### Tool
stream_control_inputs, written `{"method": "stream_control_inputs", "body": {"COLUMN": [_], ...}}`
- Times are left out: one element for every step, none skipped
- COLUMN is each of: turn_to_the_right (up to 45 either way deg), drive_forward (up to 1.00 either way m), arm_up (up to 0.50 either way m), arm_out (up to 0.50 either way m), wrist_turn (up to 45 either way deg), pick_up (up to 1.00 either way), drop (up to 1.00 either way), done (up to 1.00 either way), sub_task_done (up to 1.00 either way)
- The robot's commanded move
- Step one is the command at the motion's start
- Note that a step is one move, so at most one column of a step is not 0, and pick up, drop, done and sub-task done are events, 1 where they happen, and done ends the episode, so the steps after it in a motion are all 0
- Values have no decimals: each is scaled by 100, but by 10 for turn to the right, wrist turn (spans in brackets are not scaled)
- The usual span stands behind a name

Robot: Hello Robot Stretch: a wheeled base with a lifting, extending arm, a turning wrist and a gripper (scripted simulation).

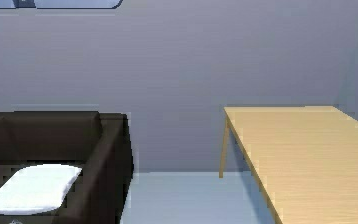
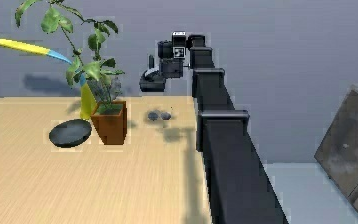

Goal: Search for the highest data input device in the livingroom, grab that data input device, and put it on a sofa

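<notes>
Grey wall behind wooden table (image 2: 27, 170). Potted plant (image 2: 111, 124) in brown pot stands on it as landmark. Dark shallow dish (image 2: 70, 133) just left of pot. Small dark blob (image 2: 159, 116) on tabletop just right of pot, too small to name as data input device. Gripper (image 2: 149, 80) up and right of pot, at arm (image 2: 222, 130) end; fingers' state and any hold: cannot tell. Forward view: dark sofa (image 1: 47, 140), white cushion (image 1: 37, 187) on seat.

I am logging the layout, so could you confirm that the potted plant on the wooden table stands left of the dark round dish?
Not quite: in the arm side view the potted plant stands right of the dark round dish, not left. Both are on the wooden table.
</notes>
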Motion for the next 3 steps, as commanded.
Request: {"method": "stream_control_inputs", "body": {"turn_to_the_right": [0,0,0], "drive_forward": [0,0,0], "arm_up": [0,0,0], "arm_out": [0,0,0], "wrist_turn": [-450,-450,-270], "pick_up": [0,0,0], "drop": [0,0,0], "done": [0,0,0], "sub_task_done": [0,0,0]}}
